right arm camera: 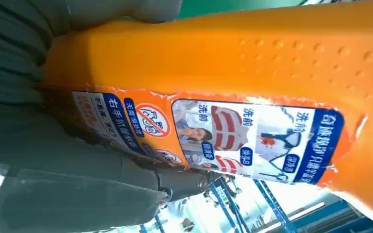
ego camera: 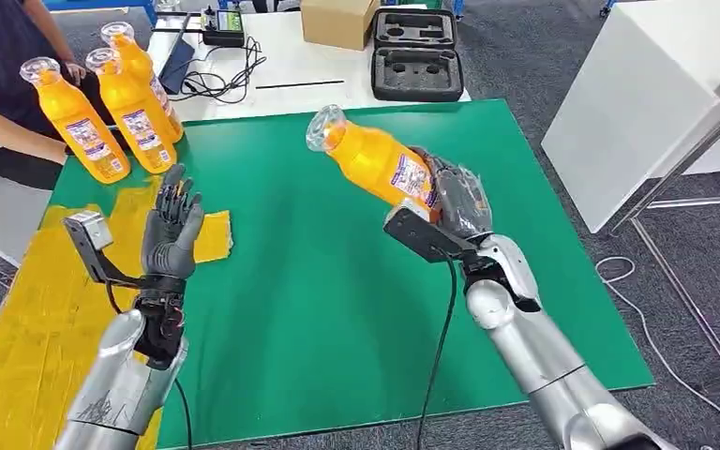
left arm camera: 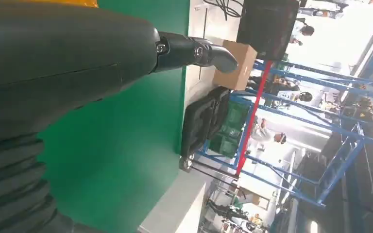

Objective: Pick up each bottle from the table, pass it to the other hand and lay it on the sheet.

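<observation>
Right hand (ego camera: 457, 199) wrapped round base of orange plastic bottle with clear cap (ego camera: 375, 157), tilted above green table (ego camera: 337, 281), label partly hidden. Left hand (ego camera: 172, 230) raised, fingers spread, holding nothing, beside yellow sheet (ego camera: 28, 319), sheet cut off at edge.

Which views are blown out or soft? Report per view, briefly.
Head view: evenly lit, sharp; mild glare on the orange bottle held in the right hand; the left hand is crisp. Left wrist view: the bright hall behind the blue racks is washed out, and the hand's near cover is dark. Right wrist view: the bottle label is readable, with an overexposed background.
</observation>
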`<action>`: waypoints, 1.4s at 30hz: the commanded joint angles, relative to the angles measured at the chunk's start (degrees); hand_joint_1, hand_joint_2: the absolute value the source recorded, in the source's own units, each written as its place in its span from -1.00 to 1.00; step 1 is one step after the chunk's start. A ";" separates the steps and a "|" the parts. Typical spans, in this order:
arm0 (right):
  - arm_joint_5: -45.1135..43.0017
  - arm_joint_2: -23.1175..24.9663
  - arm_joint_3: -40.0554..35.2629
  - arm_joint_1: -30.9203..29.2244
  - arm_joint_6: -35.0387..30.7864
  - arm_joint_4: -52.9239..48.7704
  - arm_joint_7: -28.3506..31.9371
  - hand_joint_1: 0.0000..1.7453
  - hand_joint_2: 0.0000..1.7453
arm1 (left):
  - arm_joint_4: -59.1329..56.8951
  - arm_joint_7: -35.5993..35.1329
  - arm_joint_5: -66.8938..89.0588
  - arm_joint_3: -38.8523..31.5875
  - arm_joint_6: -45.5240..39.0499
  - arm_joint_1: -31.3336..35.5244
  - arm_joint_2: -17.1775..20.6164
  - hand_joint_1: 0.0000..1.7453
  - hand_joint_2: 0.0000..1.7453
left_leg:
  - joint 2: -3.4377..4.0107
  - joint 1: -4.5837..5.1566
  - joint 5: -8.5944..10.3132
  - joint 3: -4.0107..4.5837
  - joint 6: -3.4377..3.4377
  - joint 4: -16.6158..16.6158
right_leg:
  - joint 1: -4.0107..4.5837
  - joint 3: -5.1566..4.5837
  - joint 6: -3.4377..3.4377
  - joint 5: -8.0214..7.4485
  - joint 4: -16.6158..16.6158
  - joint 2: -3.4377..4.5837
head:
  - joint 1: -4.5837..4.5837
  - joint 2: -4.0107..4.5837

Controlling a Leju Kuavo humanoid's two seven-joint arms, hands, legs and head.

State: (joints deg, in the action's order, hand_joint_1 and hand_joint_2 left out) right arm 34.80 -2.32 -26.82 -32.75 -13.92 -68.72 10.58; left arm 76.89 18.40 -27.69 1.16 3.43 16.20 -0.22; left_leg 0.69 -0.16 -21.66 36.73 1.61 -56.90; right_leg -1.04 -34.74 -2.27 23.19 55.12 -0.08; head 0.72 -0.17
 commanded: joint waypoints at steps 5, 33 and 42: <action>6.91 10.04 -2.45 -8.21 -1.87 11.51 -3.35 1.00 1.00 | -3.35 -0.97 -2.19 3.20 0.60 3.31 -3.00 -1.00 1.00 | 0.07 0.00 -0.13 -0.16 -0.09 -0.09 | 0.01 0.10 0.12 0.10 0.13 0.11 | 0.00 0.00; 9.01 16.56 -0.92 -16.21 -2.83 23.49 -2.07 1.00 1.00 | 0.29 -2.19 -9.47 6.87 3.03 3.06 -5.34 -1.00 1.00 | 0.01 -0.06 -0.18 -0.12 -0.11 -0.17 | 0.05 0.10 0.12 0.18 0.17 0.05 | 0.00 0.00; 8.42 19.05 -0.77 -17.09 -2.39 30.71 -0.44 1.00 1.00 | 1.60 -3.27 -11.23 9.79 2.29 5.74 -6.90 -1.00 1.00 | -0.05 -0.07 -0.04 0.02 -0.08 -0.05 | 0.07 -0.01 0.08 0.05 0.04 -0.02 | -0.02 0.00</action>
State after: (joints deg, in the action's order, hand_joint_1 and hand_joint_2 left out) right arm 43.52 14.58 -27.43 -45.94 -17.31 -47.21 9.42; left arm 79.58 15.85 -38.34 8.85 6.84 18.09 -6.14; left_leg 0.71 -0.18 -21.63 36.86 1.58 -56.90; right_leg -1.02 -34.87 -2.26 23.18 55.14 -0.07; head 0.70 -0.17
